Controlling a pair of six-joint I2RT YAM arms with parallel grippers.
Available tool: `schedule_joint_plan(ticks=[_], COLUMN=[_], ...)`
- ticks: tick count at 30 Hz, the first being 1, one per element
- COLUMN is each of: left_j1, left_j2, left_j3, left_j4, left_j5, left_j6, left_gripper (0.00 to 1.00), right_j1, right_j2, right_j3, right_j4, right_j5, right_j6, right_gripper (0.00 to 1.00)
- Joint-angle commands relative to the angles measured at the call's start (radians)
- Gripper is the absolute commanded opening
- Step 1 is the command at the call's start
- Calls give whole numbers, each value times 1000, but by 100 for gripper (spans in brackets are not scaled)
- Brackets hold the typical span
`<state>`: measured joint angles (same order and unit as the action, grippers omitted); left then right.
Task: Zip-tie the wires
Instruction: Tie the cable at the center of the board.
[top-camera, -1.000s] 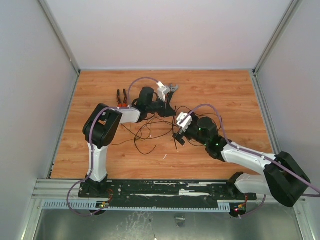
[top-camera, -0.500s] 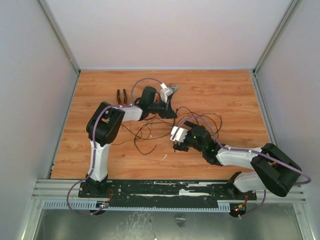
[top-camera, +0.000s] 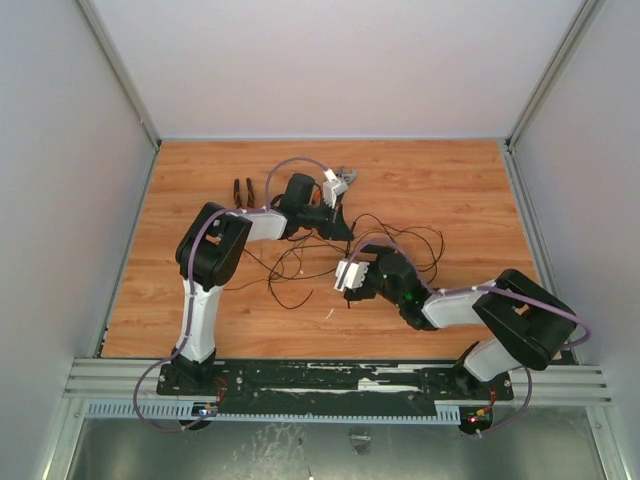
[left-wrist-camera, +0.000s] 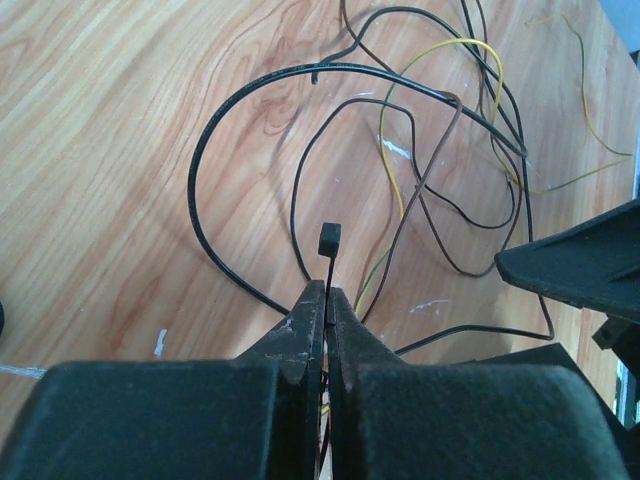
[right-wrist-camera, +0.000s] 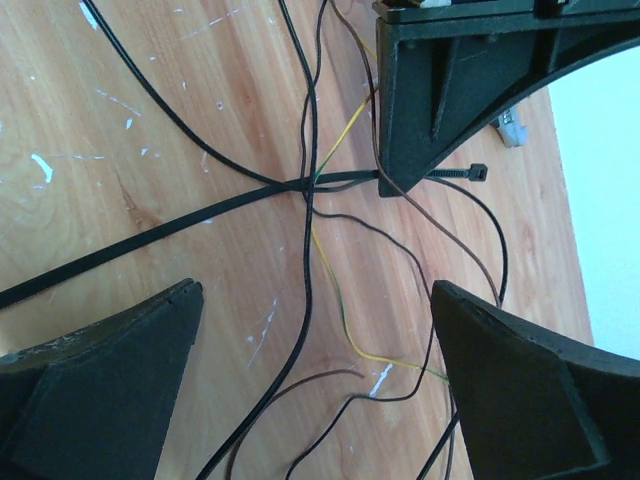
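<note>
Black zip tie (right-wrist-camera: 200, 217) sits clenched near its head in my left gripper (left-wrist-camera: 326, 295), its long tail crossing the wires (right-wrist-camera: 312, 120) near the middle of the table (top-camera: 200, 320), lying crosswise just ahead of my right gripper (right-wrist-camera: 315, 290), the nearer arm, jaws spread wide.

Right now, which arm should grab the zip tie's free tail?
Right. The right gripper hangs open over the zip tie where its tail crosses the wires; the left gripper is shut near its head.
</note>
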<state>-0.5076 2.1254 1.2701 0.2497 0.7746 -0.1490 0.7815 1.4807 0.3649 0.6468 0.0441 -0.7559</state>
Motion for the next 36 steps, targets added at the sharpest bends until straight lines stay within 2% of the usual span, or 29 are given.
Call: schedule_joint_plan(ticks=[1,6,18,36], left_j1=[-8,-8,-6,-7], left_j2=[11,-7,-7,12], left_j3=[31,33,120,136], left_j4=[-8,-16,-170,-172], left_j5=[51,83,147,165], left_j6=[11,0,35,20], left_gripper=[0,0,0,0], right_j1=[8,8,8,61], right_j2=[51,100,181,244], right_j3=[-9,2,47,11], right_j4=[109,134,171,315], right_j5=[24,8,40,89], right_j6=[-83,-121,-237,-315], right_gripper=[99,99,99,99])
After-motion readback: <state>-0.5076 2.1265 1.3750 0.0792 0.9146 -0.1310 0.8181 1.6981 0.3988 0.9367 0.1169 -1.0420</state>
